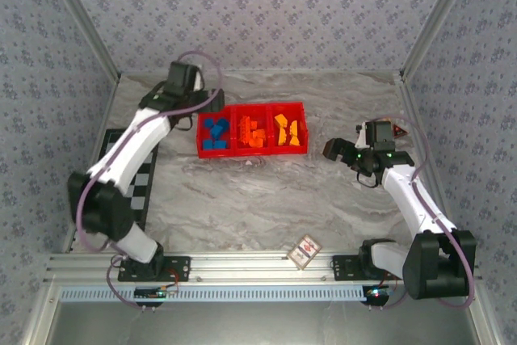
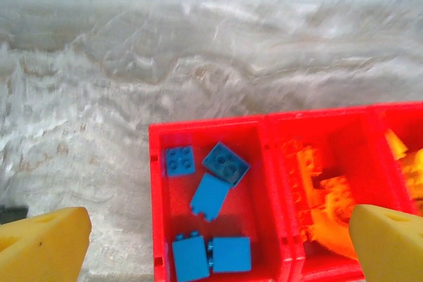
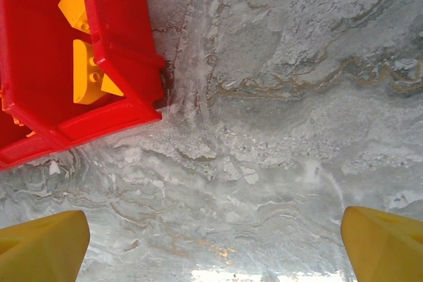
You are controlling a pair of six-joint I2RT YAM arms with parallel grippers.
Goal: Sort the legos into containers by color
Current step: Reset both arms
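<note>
Your left gripper [image 1: 212, 103] hangs over the back left corner of the shallow bright red plastic tray [image 1: 252, 153]. Between its spread fingers [image 2: 43, 242], the tray's left compartment holds the small blue plastic bricks [image 2: 211, 196]. The orange-red plastic bricks [image 2: 317, 189] lie in the middle compartment, ahead of that gripper's right finger. The yellow-orange plastic bricks [image 3: 86, 70] lie in the right compartment, ahead and left of your wide-open right gripper [image 1: 333, 149], which stands off the tray's right end. The flat black-and-white checkerboard [image 1: 145, 183] lies on the grey marbled table [image 1: 242, 208] beneath your left arm. The small patterned red-and-white card [image 1: 304, 250] lies between the arm bases, well behind both grippers.
</note>
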